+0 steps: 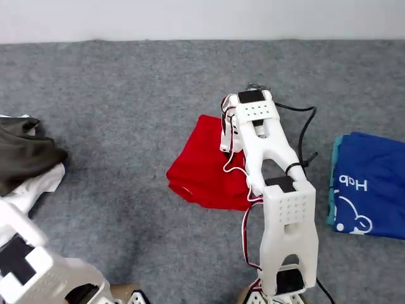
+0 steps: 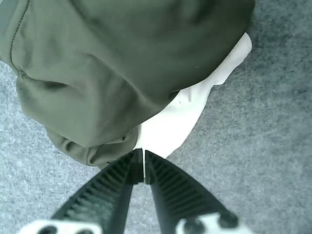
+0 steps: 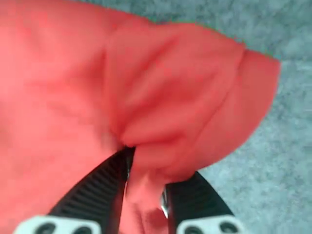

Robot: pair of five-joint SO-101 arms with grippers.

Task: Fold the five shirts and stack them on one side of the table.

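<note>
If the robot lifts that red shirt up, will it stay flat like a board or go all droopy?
Probably droopy: the red cloth shirt bunches into soft folds where the right gripper pinches it. It looks thin and light, so it should lift easily. Its folds may fall open, since only one spot is held.

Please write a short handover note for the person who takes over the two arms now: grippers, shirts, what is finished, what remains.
The left gripper is shut, with its tips at the edge of the white shirt. I cannot tell whether it pinches cloth.
The right gripper is shut on a fold of the red shirt, in the middle of the table.
The dark green shirt lies crumpled on the white shirt at the left edge of the high view.
Done, it seems: the blue shirt lies folded at the right edge, with a teal edge under it.
Left: fold red, green and white, then stack.
</note>
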